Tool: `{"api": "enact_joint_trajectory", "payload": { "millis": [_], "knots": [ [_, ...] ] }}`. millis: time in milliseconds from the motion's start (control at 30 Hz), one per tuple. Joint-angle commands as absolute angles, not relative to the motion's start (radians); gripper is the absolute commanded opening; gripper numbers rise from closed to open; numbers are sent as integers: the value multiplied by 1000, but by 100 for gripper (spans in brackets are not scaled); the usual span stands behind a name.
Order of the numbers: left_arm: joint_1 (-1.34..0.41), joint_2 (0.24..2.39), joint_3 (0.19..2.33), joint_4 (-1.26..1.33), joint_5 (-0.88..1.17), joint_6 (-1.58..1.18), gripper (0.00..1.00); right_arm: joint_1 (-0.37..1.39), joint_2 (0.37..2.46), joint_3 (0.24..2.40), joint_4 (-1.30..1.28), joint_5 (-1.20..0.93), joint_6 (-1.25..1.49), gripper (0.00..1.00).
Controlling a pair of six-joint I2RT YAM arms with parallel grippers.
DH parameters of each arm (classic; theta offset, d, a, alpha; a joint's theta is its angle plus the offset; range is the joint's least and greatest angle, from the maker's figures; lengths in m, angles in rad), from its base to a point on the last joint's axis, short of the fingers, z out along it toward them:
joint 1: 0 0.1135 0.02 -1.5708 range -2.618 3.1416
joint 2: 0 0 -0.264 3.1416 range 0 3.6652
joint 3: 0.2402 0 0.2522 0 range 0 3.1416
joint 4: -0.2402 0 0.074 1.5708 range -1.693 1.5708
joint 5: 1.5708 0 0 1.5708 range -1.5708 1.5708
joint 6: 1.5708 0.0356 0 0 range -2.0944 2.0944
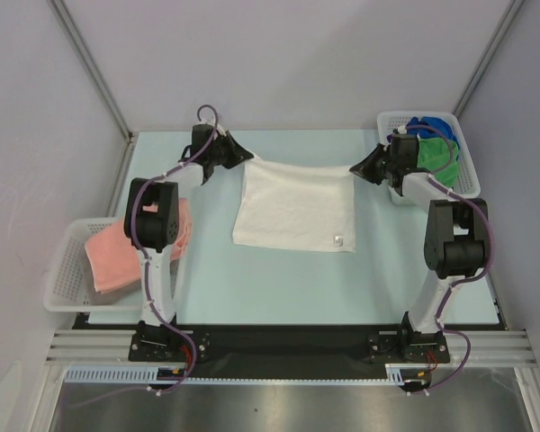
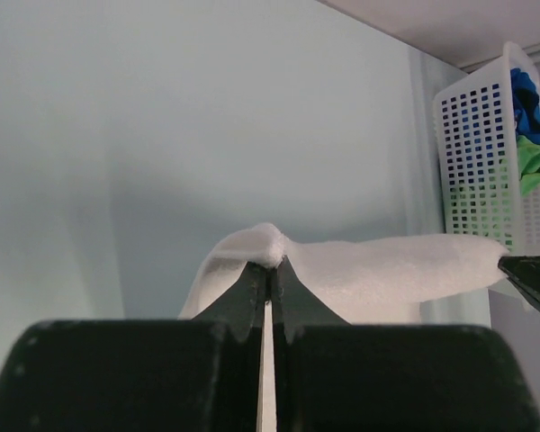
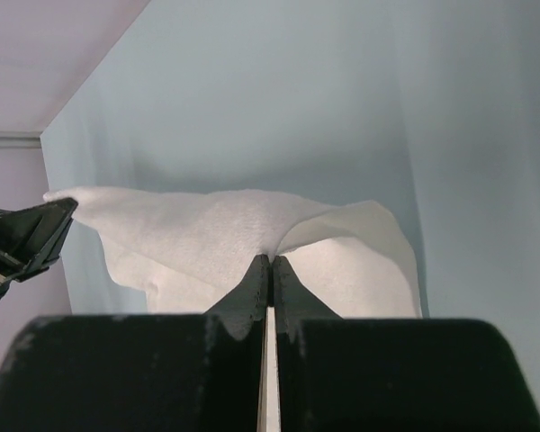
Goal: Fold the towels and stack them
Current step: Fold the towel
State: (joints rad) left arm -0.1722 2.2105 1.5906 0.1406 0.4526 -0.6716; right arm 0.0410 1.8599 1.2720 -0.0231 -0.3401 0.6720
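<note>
**A:** What did the view from above show?

**B:** The white towel hung between the two arms. The left gripper pinched one far corner and the right gripper pinched the other. The near edge, with its small tag, lay on the table. A pink towel sat in the left basket; a blue towel and a green towel filled the right basket.

**A:** And the left wrist camera?

**B:** Its jaws were shut on a peak of cloth, and the top edge ran taut across to the other gripper's tip.

**A:** The right wrist?

**B:** Much the same — fingers closed on the corner, though the cloth beside it curled into a loose flap.

**A:** So how should the fold go?

**B:** I judged it a matter of carrying both corners toward the near edge together and level. The span should be tight so no crease forms, and the far corners should land on the near ones before either gripper lets go. Uneven travel would skew the fold.
</note>
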Motion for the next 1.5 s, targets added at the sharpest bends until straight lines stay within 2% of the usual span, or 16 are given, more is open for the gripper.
{"api": "enact_joint_trajectory", "payload": {
  "millis": [0, 133, 167, 267, 367, 500, 633, 800, 967, 1133, 1333, 1467],
  "knots": [
    [-169, 2184, 1583, 279, 499, -666, 0, 35, 1881, 1284, 60, -376, 661, 0],
    [-170, 2250, 1652, 229, 479, -721, 6, 35, 1905, 1292, 84, -376, 669, 0],
    [-170, 2255, 1646, 238, 474, -744, 17, 35, 1911, 1292, 90, -377, 672, 0],
    [-173, 2227, 1585, 311, 454, -762, 34, 35, 1934, 1301, 109, -387, 676, 0],
    [-181, 2160, 1537, 348, 425, -706, 44, 35, 1960, 1322, 118, -393, 681, 0],
    [-187, 2056, 1467, 353, 400, -666, 44, 34, 1979, 1342, 123, -399, 689, 0],
    [-224, 1953, 1352, 348, 399, -634, 38, 34, 1987, 1362, 117, -397, 692, 0],
    [-290, 2005, 1350, 283, 431, -608, 35, 32, 1990, 1368, 103, -394, 686, 0],
    [-296, 2126, 1413, 92, 280, -661, 36, 25, 1990, 1365, 94, -394, 677, 0],
    [-281, 2184, 1485, -152, 25, -718, 34, 8, 1990, 1361, 91, -405, 678, 0],
    [-233, 2091, 1345, -107, -97, -795, 36, -29, 1979, 1351, 83, -408, 672, 0],
    [-226, 2092, 1364, -72, -48, -784, 38, -40, 1985, 1351, 92, -422, 678, 0]
  ]
}}
